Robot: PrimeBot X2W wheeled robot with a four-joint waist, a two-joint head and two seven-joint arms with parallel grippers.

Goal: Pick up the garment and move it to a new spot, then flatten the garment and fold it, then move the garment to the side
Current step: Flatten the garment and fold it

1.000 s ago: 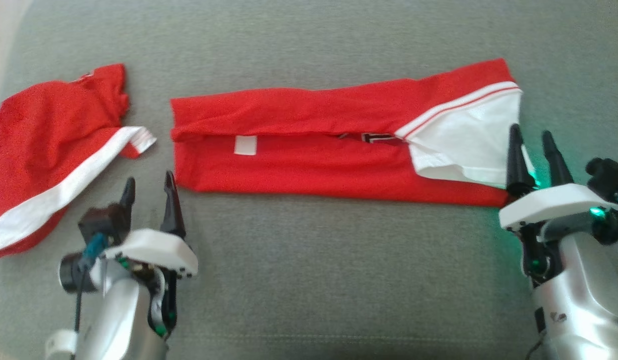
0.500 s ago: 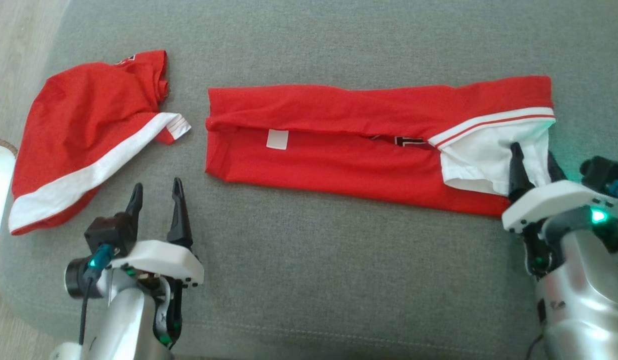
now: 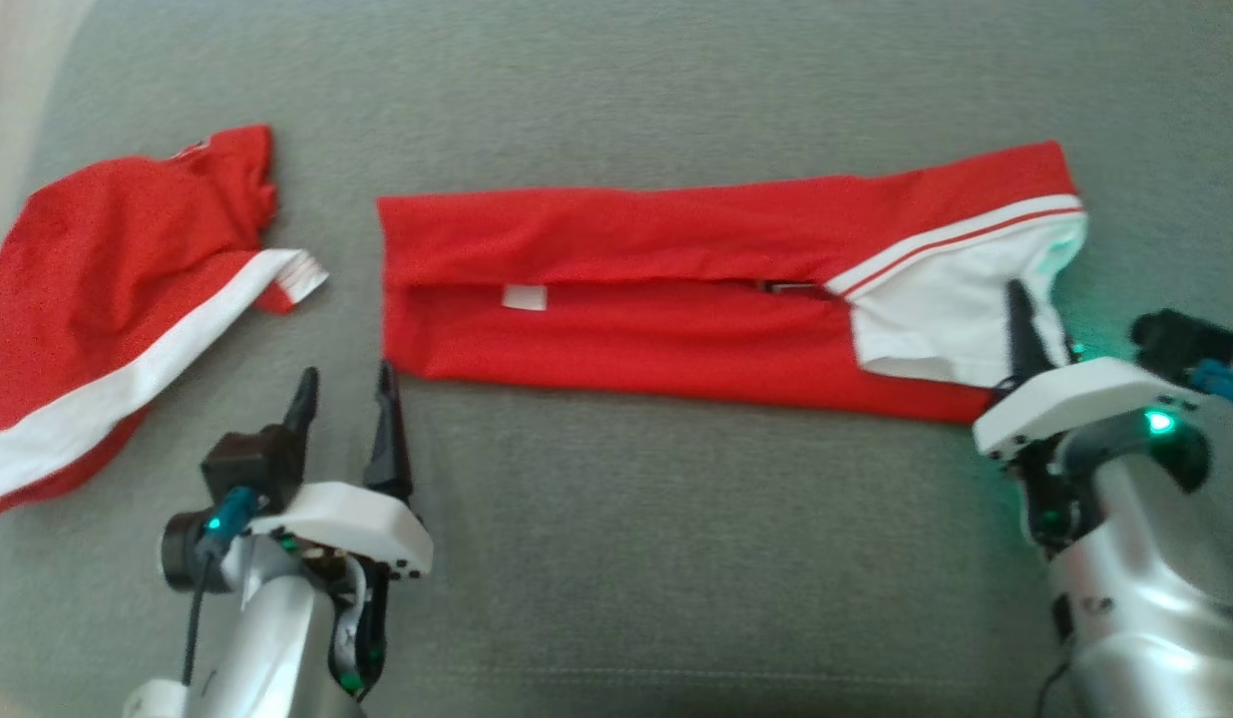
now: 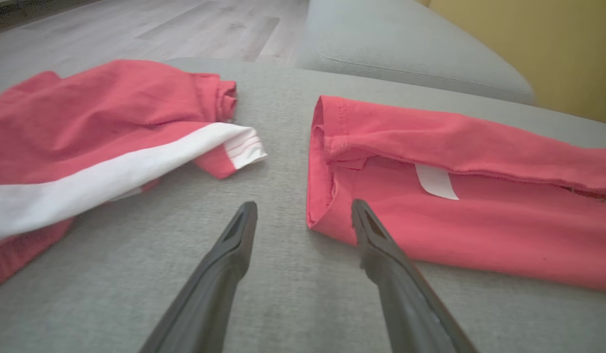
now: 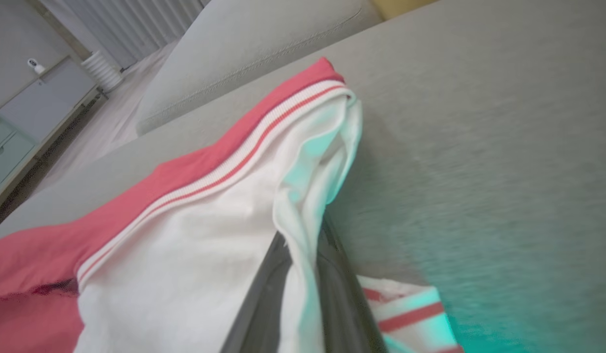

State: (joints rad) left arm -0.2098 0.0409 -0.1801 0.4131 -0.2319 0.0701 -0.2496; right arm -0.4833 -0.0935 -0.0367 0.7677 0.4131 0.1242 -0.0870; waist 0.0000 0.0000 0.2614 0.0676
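Observation:
The red garment (image 3: 676, 299) lies folded into a long band across the grey cushion, its white sleeve (image 3: 936, 309) at the right end. My right gripper (image 3: 1035, 309) is shut on the sleeve's edge; in the right wrist view, white cloth (image 5: 210, 235) is pinched between the closed fingers (image 5: 264, 284). My left gripper (image 3: 346, 374) is open just below the band's left near corner. In the left wrist view, its right finger (image 4: 376, 245) overlaps the corner of the red garment (image 4: 455, 215).
A second red garment with a white stripe (image 3: 98, 279) lies crumpled at the left, also seen as the striped garment (image 4: 87, 113). The grey sofa cushion (image 3: 676, 548) stretches toward me. Wooden floor (image 4: 136, 24) lies past the sofa's left edge.
My right gripper went from open beside the white sleeve to shut on its edge. My left gripper came closer to the band's left corner. The head camera shifted.

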